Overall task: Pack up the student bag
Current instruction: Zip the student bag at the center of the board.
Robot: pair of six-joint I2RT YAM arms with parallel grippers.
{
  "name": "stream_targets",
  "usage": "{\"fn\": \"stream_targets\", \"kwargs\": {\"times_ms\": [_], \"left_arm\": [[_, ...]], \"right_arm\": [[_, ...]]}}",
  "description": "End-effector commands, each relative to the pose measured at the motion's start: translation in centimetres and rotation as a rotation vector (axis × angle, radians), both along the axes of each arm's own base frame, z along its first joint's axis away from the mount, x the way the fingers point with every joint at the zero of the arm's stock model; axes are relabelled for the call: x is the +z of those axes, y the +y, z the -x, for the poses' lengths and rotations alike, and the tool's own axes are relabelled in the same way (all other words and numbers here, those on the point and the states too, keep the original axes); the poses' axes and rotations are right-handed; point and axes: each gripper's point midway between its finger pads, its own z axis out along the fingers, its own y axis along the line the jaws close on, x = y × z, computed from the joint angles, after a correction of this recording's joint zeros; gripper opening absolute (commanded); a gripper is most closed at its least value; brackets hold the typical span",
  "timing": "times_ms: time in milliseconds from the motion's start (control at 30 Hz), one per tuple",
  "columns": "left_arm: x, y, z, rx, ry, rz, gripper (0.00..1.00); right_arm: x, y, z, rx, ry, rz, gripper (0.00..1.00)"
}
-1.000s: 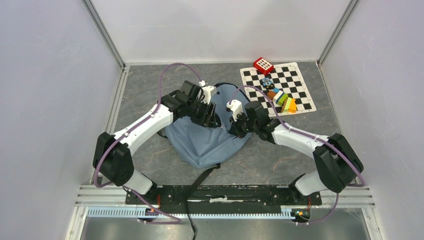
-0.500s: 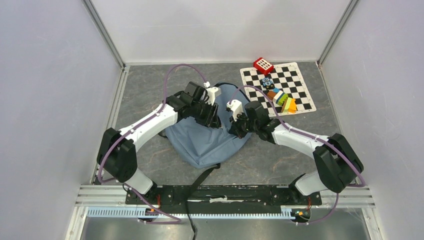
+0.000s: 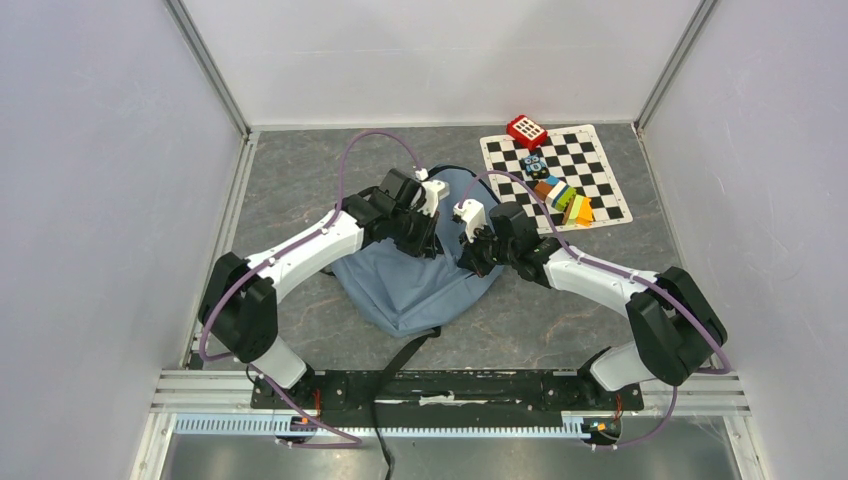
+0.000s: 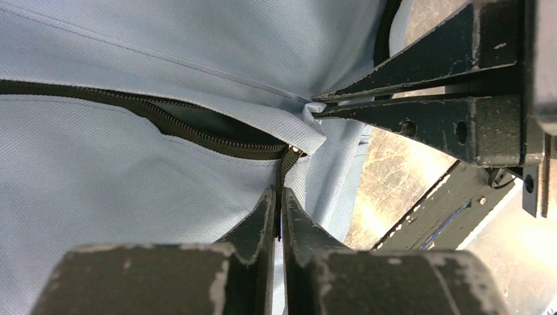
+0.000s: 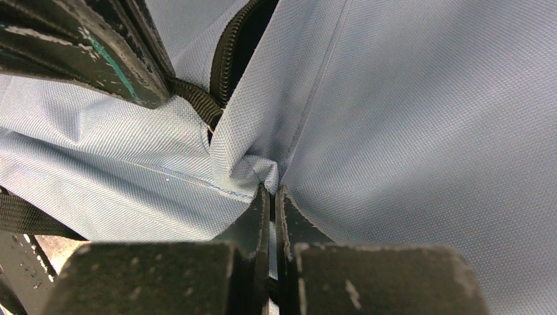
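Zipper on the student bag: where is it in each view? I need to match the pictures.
Top external: cannot be made out; both arms meet over it on the student bag.
Left wrist: zipper runs left edge to centre, zipper pull in the left pincer.
Right wrist: top centre, above the right pincer.
Shared landmark: the fabric fold the right pincer pinches, upper right in the left wrist view.
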Motion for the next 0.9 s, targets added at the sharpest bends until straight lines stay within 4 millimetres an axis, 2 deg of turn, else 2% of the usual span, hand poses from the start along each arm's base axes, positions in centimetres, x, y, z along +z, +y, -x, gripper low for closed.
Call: {"fn": "stream_targets", "kwargs": {"times_ms": [0,200,300,633,767,867], "left_arm": [[1.7,-0.2,-0.8,0.008,-0.069,0.010,0.04],[5.1,-0.5,-2.6,0.063,-0.134,0.025,0.02],[6.0,-0.2,-3.9,0.112,-0.164,0.001,0.02],[4.6,2.0,-7.5,0.262,-0.128,-0.108,0.02],[4.3,1.4,-7.5,0.254,-0.086,-0.062,0.02],[4.5,-0.3,-6.5,0.176,-0.044,0.011,0.02]], "right_arm": [[-0.5,-1.1,0.4,-0.034,0.022,0.034,0.00],[-0.9,-2.1,0.4,-0.058,0.009,0.070,0.00],[-1.2,-2.8,0.5,-0.072,0.001,0.095,0.00],[-2.2,-4.4,1.0,-0.114,-0.007,0.141,0.00],[-1.8,-4.3,0.8,-0.119,-0.020,0.135,0.00],[-0.4,-3.6,0.6,-0.099,-0.039,0.101,0.00]]}}
